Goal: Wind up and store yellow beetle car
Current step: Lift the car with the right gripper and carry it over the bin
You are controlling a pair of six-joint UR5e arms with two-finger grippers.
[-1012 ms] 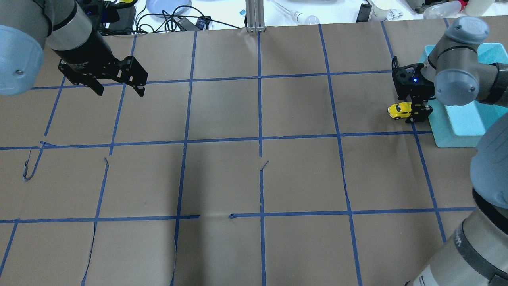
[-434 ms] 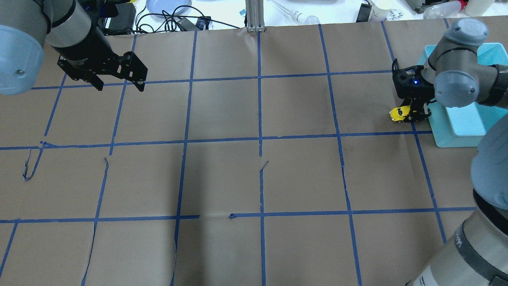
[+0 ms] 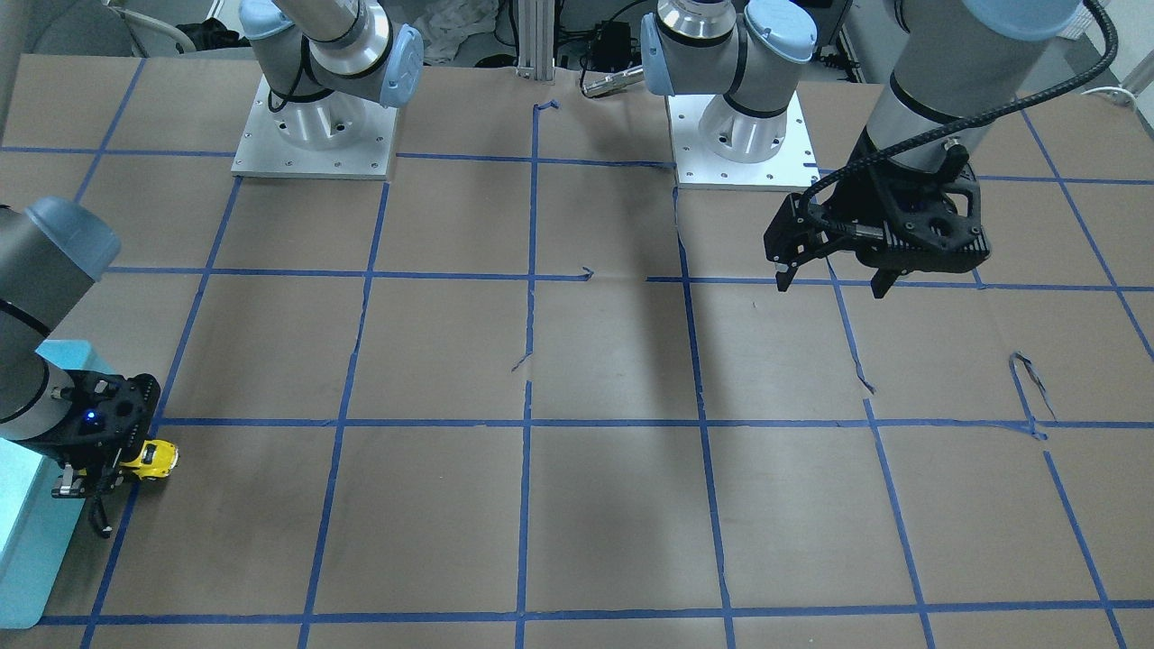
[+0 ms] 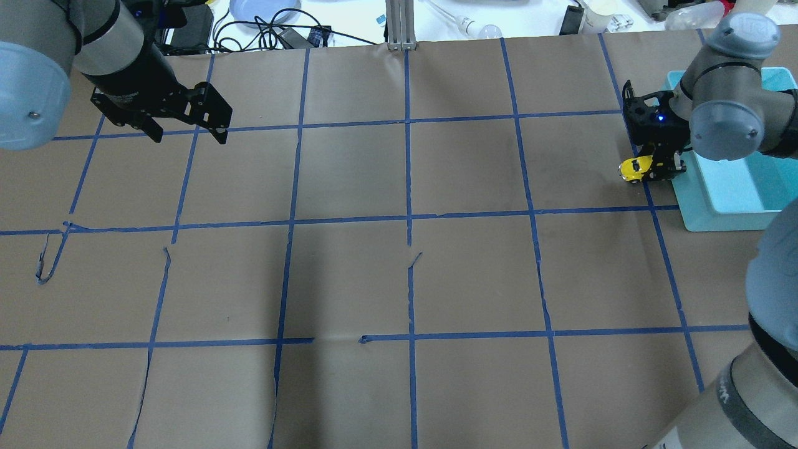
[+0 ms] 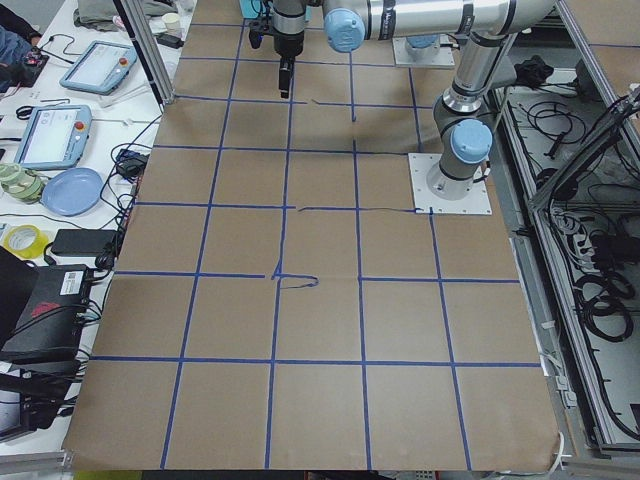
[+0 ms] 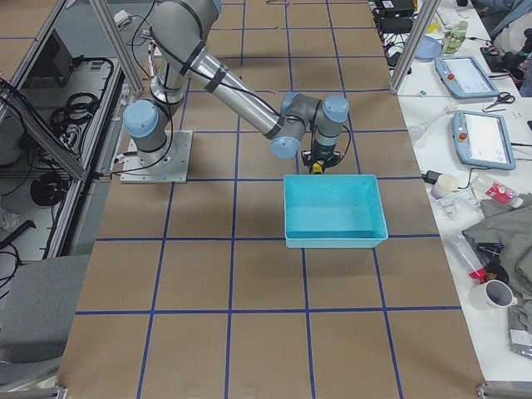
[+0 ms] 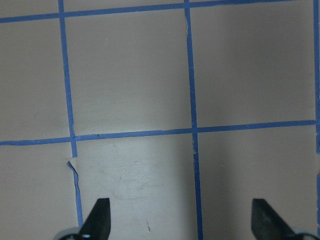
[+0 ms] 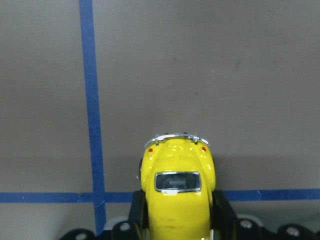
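The yellow beetle car (image 4: 633,169) is at the far right of the table, just left of the teal bin (image 4: 726,215). My right gripper (image 4: 649,169) is shut on the car's sides. In the right wrist view the car (image 8: 177,192) sits between the jaws with its rear window up, above the brown paper. The car (image 3: 157,458) and right gripper (image 3: 115,464) also show in the front-facing view. My left gripper (image 4: 189,137) is open and empty, hovering over the far left of the table; its fingertips (image 7: 99,217) are wide apart.
The table is covered in brown paper with a blue tape grid. The teal bin (image 6: 332,237) has nothing in it. Cables, a plate and other clutter lie beyond the table's far edge (image 4: 262,19). The paper has small tears (image 4: 43,262).
My right gripper has barely moved, but has now closed on the car. My left gripper drifted slightly farther away, then held still.
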